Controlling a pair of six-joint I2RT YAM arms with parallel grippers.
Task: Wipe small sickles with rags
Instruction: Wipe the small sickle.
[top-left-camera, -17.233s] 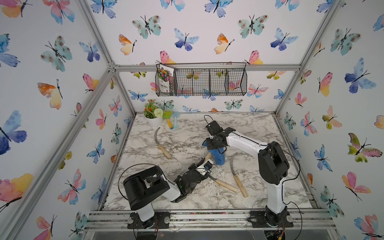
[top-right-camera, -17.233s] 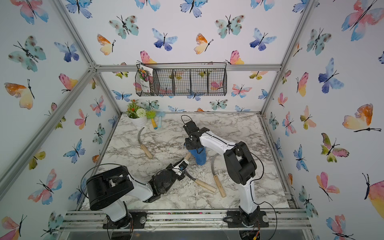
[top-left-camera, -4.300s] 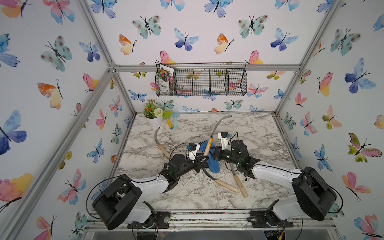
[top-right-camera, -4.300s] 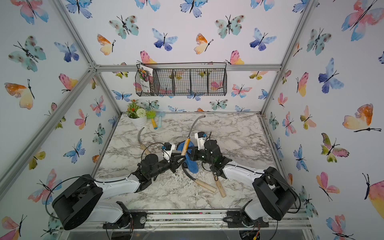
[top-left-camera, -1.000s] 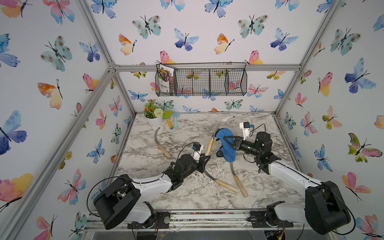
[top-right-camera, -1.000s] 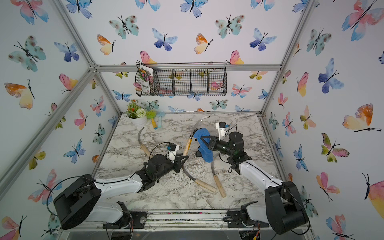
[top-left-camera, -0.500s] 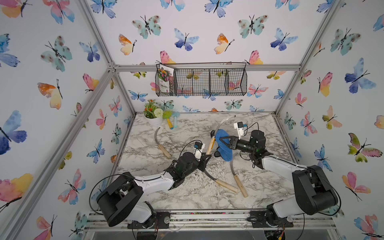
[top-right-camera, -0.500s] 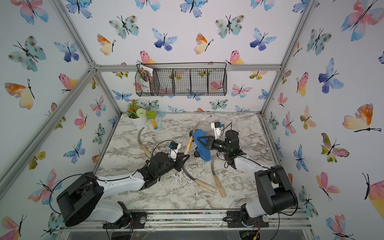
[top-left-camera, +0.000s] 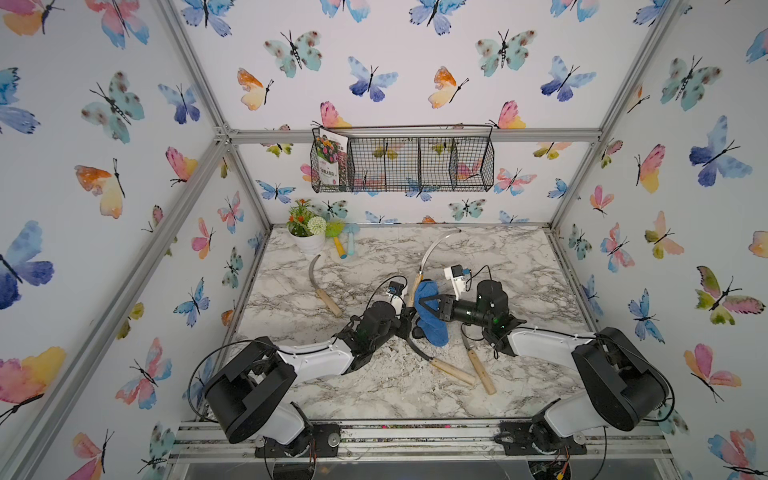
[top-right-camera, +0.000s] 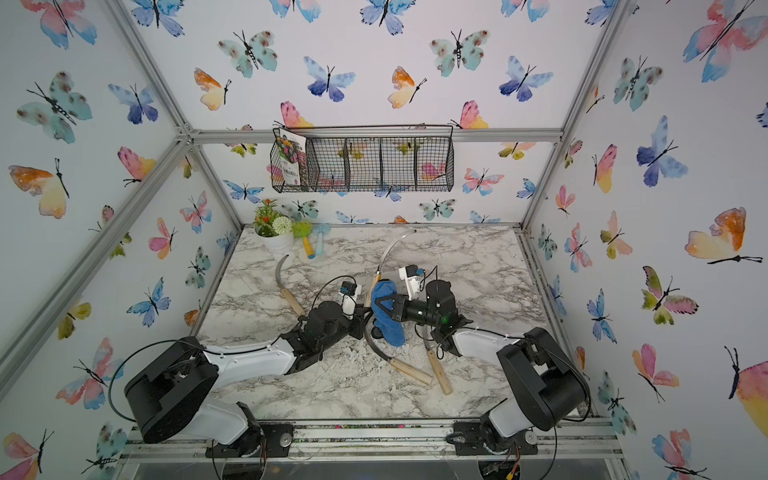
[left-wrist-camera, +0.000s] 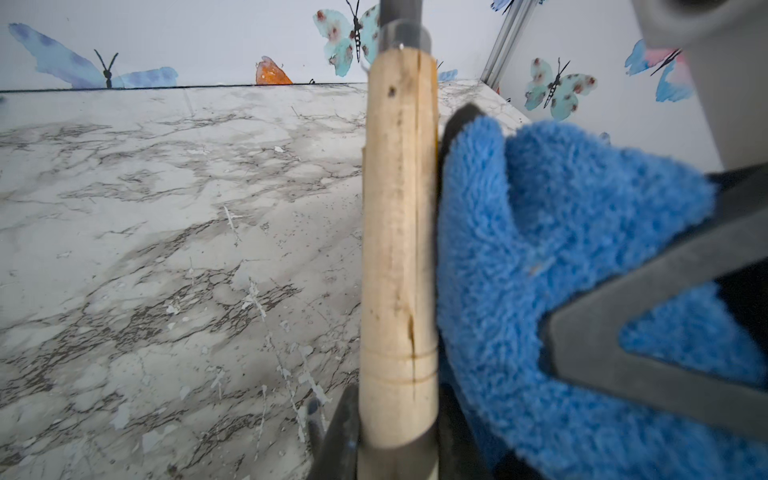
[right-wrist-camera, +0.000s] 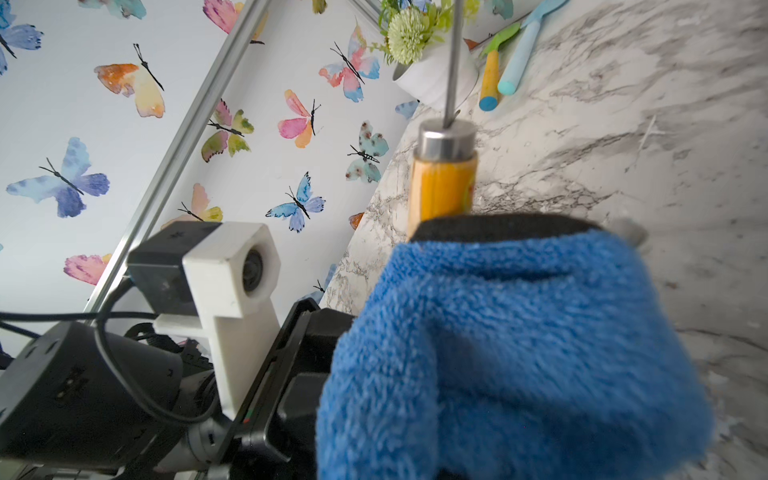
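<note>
Well off to the left of the left jaws, a loose sickle (top-left-camera: 322, 286) lies flat on the table (top-left-camera: 519, 257), and nothing is touching it. The left gripper (top-left-camera: 405, 321) is clamped narrow on the butt of the held sickle (left-wrist-camera: 397, 249). Its wooden handle and thin blade rise away from the jaws toward the back wall. Pressed against that handle, just beside the left jaws, is the rag (top-left-camera: 430, 318). The right gripper (top-left-camera: 422, 306) has it pinched tight, with the cloth bunched over the closed jaws. From the right wrist, the rag sits low on the handle, short of the metal collar, and the blade beyond it is bare. Just under the right jaws, two more sickles (top-left-camera: 453, 371) lie on the table, clear of both grippers.

To my eye the job is mid-way on this one sickle, with the blade left to stroke. The other three lie apart from the rag. I can't tell by looking whether any of them has been wiped.
</note>
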